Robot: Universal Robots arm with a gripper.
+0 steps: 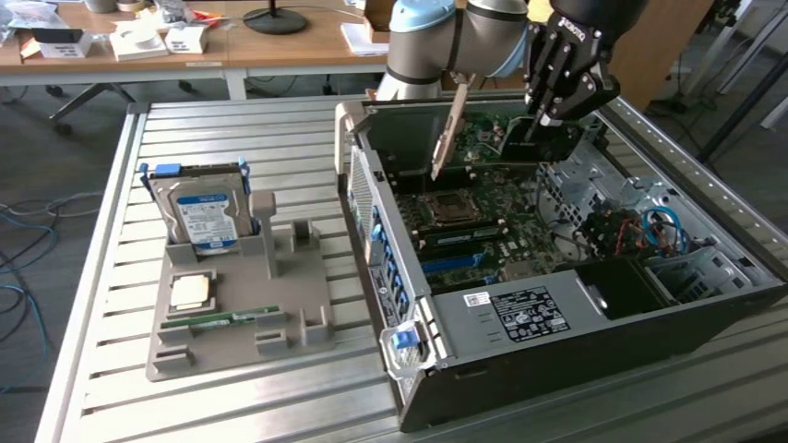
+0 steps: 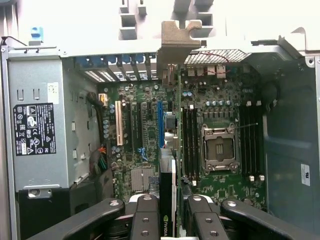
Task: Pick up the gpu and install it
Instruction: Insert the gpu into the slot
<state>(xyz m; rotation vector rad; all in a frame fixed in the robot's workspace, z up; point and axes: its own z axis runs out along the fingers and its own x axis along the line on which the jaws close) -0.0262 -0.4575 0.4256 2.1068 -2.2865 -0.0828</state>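
the gpu (image 1: pixel 518 140) is clamped in the gripper (image 1: pixel 542 125), which comes down on it from above and pinches the end of the card farthest from its silver bracket (image 1: pixel 449 125). in the wrist view the gripper (image 2: pixel 172 202) has its black fingers (image 2: pixel 145 212) pressed on either face of the gpu (image 2: pixel 167 192), so the jaws are closed on the card. a small green logo shows on the black cooler between them. the card is above the open computer case (image 1: pixel 382 231), over the motherboard (image 1: pixel 481 217) at the far part of the case in the exterior view. it stands on edge with its faces upright. its long axis runs across the case, from the gripper toward the slotted case wall on the exterior view's left. the bracket (image 2: pixel 180 37) leads at that end and hangs as a long strip slanting down toward the case. from the wrist the card is seen edge-on as a thin line, running just beside the long blue slot (image 2: pixel 161 125), between it and the processor socket (image 2: pixel 218 147). its lower edge does not touch the board yet. outside the case, on the slatted table (image 1: pixel 246 129), a gray holder (image 1: pixel 234 346) carries a hard drive (image 1: pixel 203 212) and a memory stick (image 1: pixel 221 320), well apart from the gripper.
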